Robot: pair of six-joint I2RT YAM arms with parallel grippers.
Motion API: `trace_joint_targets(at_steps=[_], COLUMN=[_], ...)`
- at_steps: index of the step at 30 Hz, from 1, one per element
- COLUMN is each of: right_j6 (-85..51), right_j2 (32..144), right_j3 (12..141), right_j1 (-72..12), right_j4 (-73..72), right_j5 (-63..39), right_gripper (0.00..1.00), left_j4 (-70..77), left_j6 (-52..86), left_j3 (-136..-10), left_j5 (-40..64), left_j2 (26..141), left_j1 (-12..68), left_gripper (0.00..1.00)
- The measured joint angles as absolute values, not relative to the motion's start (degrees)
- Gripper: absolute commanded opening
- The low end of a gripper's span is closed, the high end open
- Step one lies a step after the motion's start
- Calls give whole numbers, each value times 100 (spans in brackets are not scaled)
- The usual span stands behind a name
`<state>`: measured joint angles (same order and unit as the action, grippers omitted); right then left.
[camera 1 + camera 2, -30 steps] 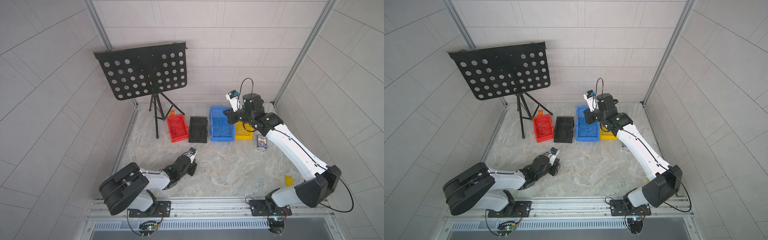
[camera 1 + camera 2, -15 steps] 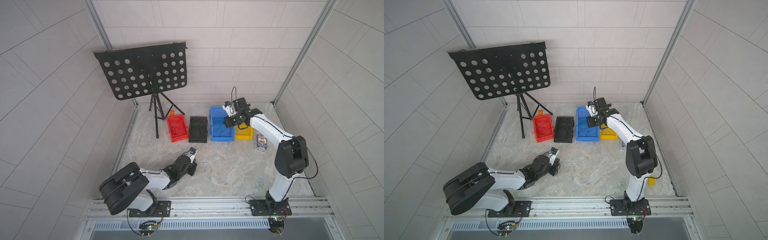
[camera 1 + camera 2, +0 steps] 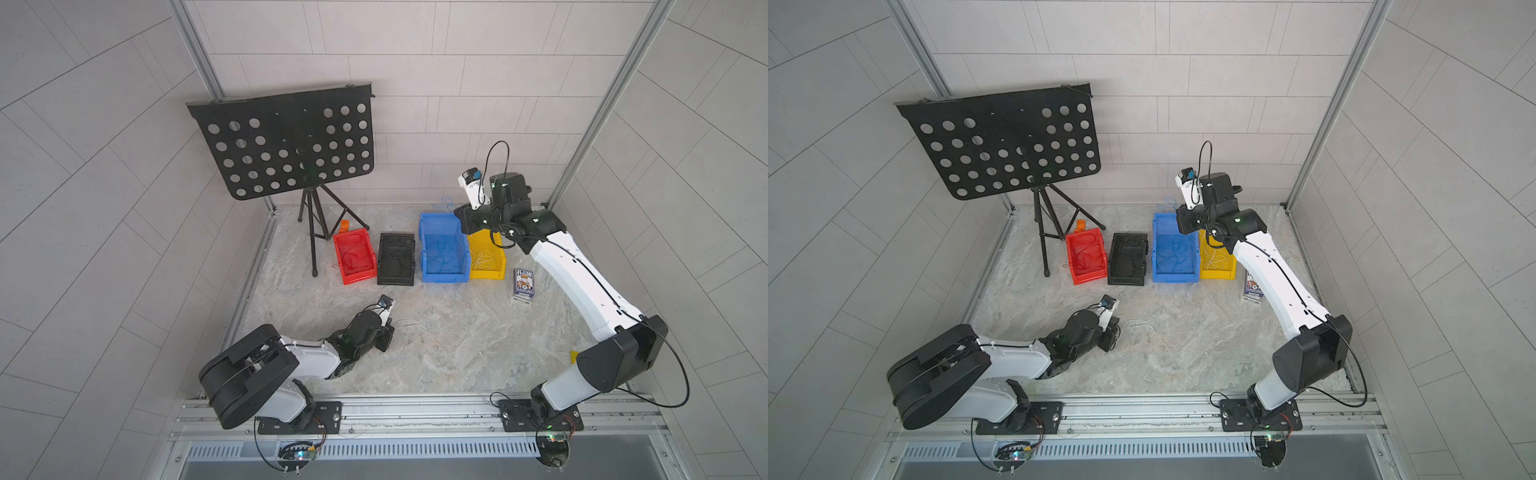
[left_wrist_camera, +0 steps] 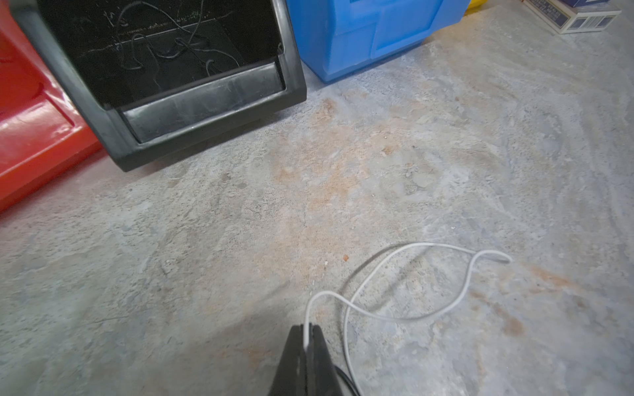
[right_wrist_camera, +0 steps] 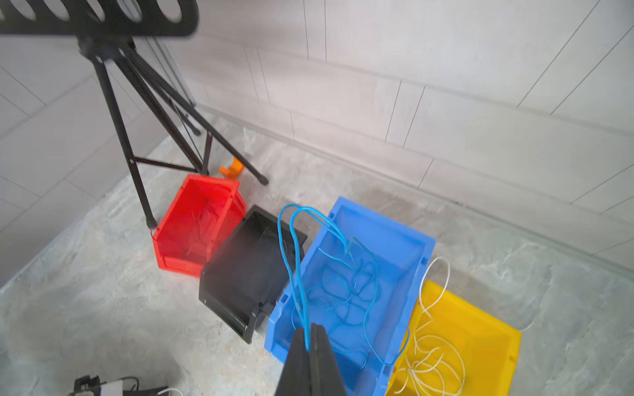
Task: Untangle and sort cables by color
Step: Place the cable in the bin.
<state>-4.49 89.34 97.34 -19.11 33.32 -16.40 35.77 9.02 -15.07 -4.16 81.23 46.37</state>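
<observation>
Grey tiled walls all round, and a marbled stone-look worktop with everything on it.

The left claw is pinched tight on one end of a white cable, right down at the surface in front of the black bin. The rest of that cable lies in a loose crossed loop on the bare worktop just beside the claw.

The right claw is also clamped shut, on a blue cable. It's up in the air by the blue bin, and the cable arcs up from the tips and drops back into that bin, onto a tangle of more blue ones.

Next door, the yellow bin holds the cream cables, with one loop poking over its rim. Black wires sit in the black bin and red ones in the red bin. The four bins stand in a row, touching or nearly so.

Further out there's a black perforated music stand on a tripod by the red bin, a small orange thing behind that bin, and a card box lying right of the yellow bin.
</observation>
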Motion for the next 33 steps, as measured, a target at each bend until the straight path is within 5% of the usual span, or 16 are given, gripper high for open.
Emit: trace_joint_targets(at_steps=[10, 20, 33], right_j6=[-445, -191, -198], right_j2=[9489, 8761, 9017], right_j3=[9607, 10447, 9435], right_j1=[-1966, -2493, -2272], right_j4=[3411, 3642, 3310], right_j5=[-1627, -941, -635], right_gripper=[0, 0, 0], left_j4=[3579, 3599, 3675], left_j6=[899, 899, 897], left_j3=[-1507, -1507, -1503], left_j5=[-419, -410, -375], left_j2=[8128, 8158, 8243], left_j1=[4637, 4637, 4637], left_gripper=[0, 0, 0])
